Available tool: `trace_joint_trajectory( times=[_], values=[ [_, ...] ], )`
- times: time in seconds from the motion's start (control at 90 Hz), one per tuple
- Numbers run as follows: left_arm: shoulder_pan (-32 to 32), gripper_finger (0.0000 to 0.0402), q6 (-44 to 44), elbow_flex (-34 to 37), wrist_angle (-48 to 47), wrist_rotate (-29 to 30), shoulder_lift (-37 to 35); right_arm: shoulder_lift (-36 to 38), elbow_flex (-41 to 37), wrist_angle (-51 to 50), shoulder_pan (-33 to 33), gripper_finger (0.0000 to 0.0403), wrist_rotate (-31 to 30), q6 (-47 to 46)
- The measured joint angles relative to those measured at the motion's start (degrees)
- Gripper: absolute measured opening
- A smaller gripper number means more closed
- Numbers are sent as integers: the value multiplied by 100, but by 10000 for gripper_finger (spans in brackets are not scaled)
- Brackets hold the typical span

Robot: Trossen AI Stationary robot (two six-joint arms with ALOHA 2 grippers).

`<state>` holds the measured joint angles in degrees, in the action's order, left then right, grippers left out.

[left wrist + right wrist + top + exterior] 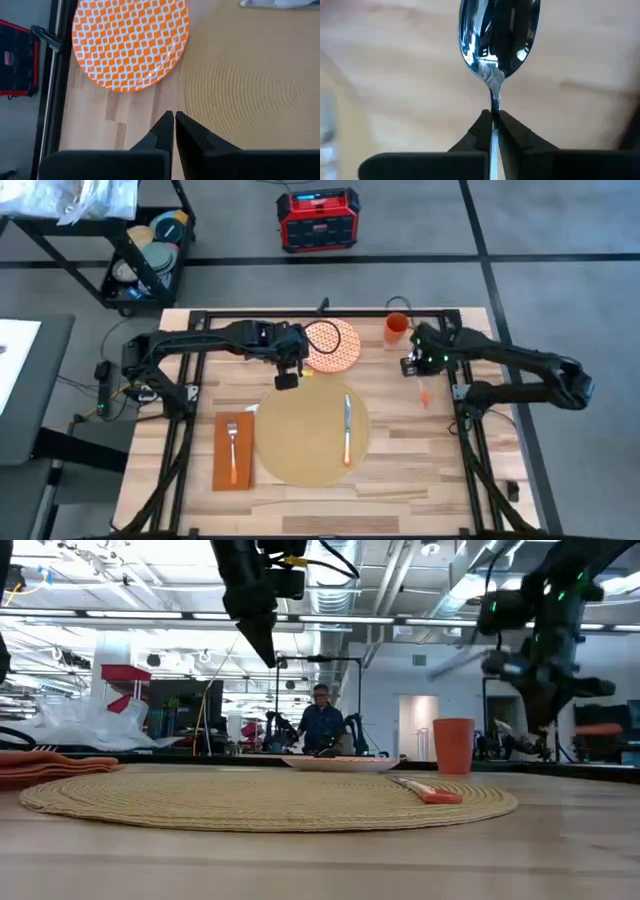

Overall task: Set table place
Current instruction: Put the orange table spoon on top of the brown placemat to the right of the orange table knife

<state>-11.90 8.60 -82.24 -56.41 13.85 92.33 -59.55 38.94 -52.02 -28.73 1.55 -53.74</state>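
The spoon point(498, 37) fills the right wrist view, its neck pinched in the right gripper point(493, 120) for carrying to the mat point(305, 442) mid-table point(400, 470). The left gripper point(174, 118), fingers together and empty, hangs beside the plate point(130, 42).

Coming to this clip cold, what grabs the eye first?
The wide woven placemat at the table's centre, a knife lying on its right part. Just behind it sits the orange-and-white plate, the left gripper shut above its near edge. The right gripper holds a spoon.
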Motion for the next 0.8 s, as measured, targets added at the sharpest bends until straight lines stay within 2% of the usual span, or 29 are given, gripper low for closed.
trace_joint_trajectory(
  times=[0.144, 0.233, 0.311, 0.411, 0.533, 0.667, 0.8],
  values=[
    [-2, 0, 98, 0, -1, 0, 0, -46, 4, 429, 1812, 0, -576, -1815],
    [-37, 0, 215, 0, -1, -2, 0, -471, 7, 978, 2668, 0, -801, -2590],
    [-104, 0, 305, 0, -3, -44, 0, -1056, 25, 1692, 3146, 0, -838, -2980],
    [-225, 0, 383, 0, 6, -180, 0, -1891, 390, 2165, 3382, 0, -833, -2995],
    [-360, 0, 466, 0, -84, -250, 0, -2700, 1119, 2369, 3345, 0, -817, -2576],
    [-499, 0, 652, 0, -157, -310, 0, -3393, 1749, 2603, 3275, 0, -768, -2193],
    [-618, 0, 744, 0, -276, -308, 0, -3857, 1886, 2961, 3425, 0, -768, -2382]
  ],
)
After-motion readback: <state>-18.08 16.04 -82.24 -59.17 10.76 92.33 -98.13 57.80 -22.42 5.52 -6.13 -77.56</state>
